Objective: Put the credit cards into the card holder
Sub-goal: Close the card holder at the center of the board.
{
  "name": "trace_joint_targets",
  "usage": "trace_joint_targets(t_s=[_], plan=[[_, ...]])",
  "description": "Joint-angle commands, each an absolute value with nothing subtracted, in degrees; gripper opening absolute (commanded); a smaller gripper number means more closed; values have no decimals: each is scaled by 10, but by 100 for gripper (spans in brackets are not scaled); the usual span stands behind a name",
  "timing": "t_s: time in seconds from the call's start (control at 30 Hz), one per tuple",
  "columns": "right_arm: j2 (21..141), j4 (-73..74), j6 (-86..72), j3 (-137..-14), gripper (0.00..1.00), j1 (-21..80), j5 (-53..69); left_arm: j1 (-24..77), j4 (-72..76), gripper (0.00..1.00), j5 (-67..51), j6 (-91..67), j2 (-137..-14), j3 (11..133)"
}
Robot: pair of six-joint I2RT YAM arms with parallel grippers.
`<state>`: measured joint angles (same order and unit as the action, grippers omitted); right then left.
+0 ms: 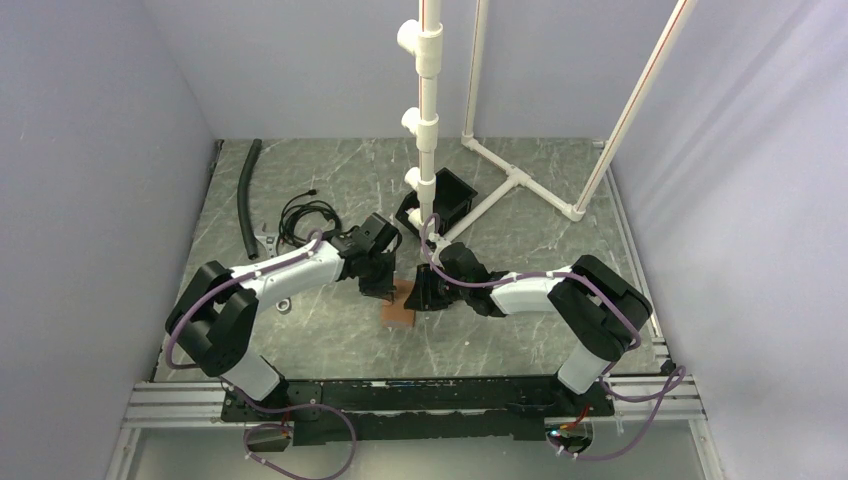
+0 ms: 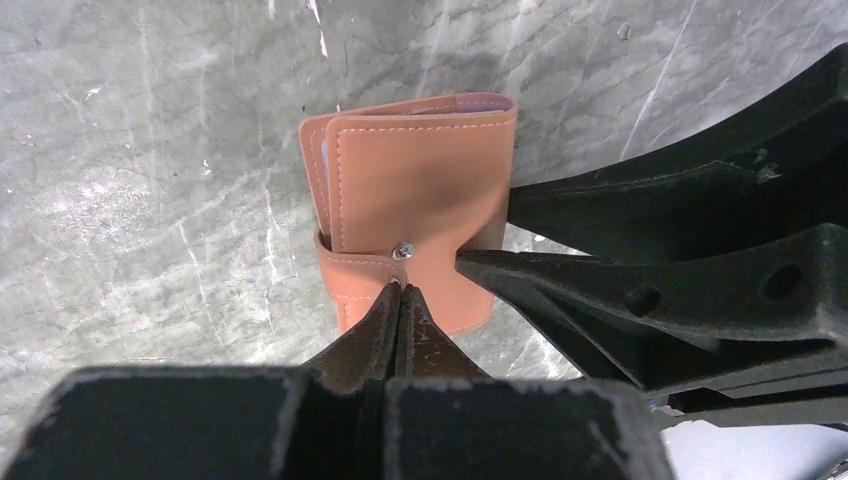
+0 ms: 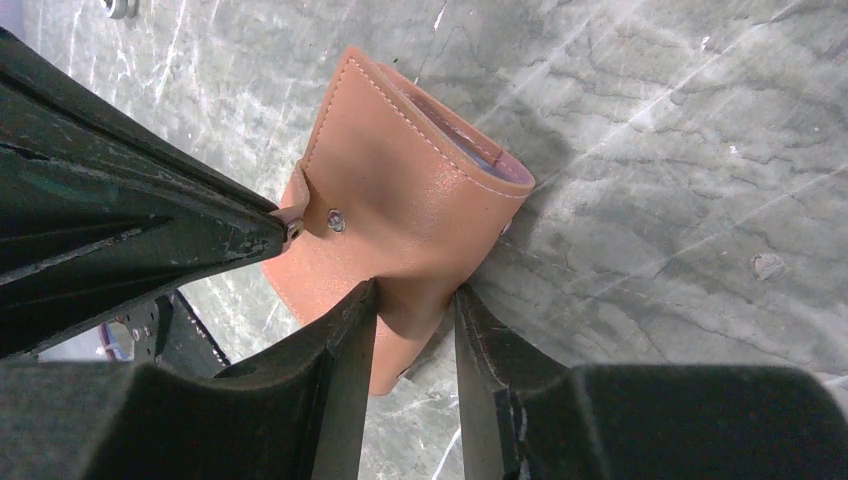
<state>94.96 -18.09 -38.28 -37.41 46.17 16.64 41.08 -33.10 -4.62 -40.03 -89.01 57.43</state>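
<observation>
Two-handed: with right gripper point(image 3: 415, 292) clamping card holder point(image 3: 400, 190), peel snap tab point(image 3: 293, 210) leftward using left gripper point(image 2: 400, 290) pinched on it, slowly.

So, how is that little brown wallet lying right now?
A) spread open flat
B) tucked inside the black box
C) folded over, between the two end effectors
C: the card holder lies folded on the table, the left end effector at its snap tab, the right end effector clasping its edge.
</observation>
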Motion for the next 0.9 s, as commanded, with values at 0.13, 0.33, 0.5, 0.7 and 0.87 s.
trace_joint_targets(t_s=[0.13, 0.33, 0.5, 0.7, 0.87], plan=[[968, -178, -357, -391, 34, 468, 168, 413, -297, 0, -71, -387, -901, 584], [969, -180, -357, -389, 33, 468, 169, 414, -301, 0, -56, -384, -910, 592], [969, -179, -357, -391, 34, 468, 170, 413, -310, 0, -47, -383, -925, 606], [971, -182, -358, -389, 33, 468, 172, 413, -312, 0, -46, -386, -937, 613], [969, -180, -357, -389, 33, 468, 171, 414, -306, 0, -52, -387, -942, 613]])
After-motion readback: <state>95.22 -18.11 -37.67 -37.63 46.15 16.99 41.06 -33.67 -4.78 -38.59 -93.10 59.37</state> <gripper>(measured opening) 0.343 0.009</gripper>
